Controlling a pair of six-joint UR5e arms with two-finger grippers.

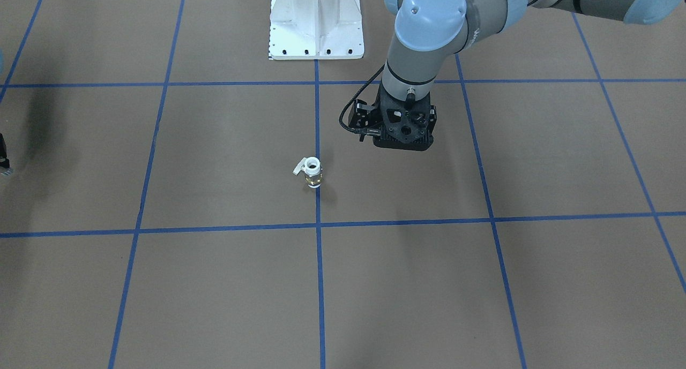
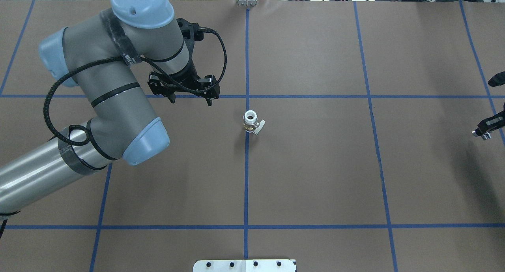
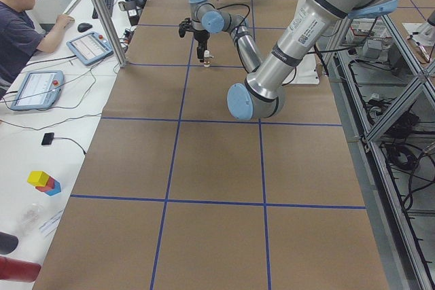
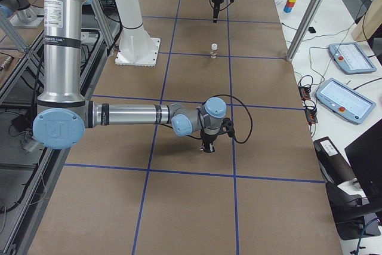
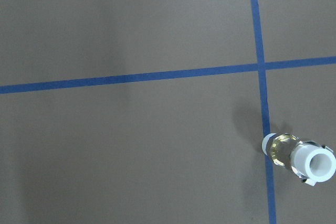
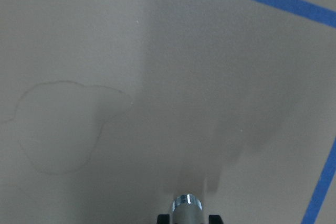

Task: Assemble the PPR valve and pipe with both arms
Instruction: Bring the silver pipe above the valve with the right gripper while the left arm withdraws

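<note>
The PPR valve (image 1: 312,172) stands upright on a blue tape line at the table's middle, brass body, white round end on top, white lever to one side. It also shows in the overhead view (image 2: 251,122) and low right in the left wrist view (image 5: 299,158). My left gripper (image 2: 191,100) hangs above the table beside the valve, apart from it, fingers spread and empty. My right gripper (image 2: 487,129) is far off at the front view's left edge, shut on the silver pipe (image 6: 186,205), which points down at the table.
The white bolted pedestal (image 1: 316,21) stands at the robot's side of the table, behind the valve. Blue tape lines grid the brown table (image 2: 315,177). Tablets and an operator (image 3: 20,11) are at the side bench.
</note>
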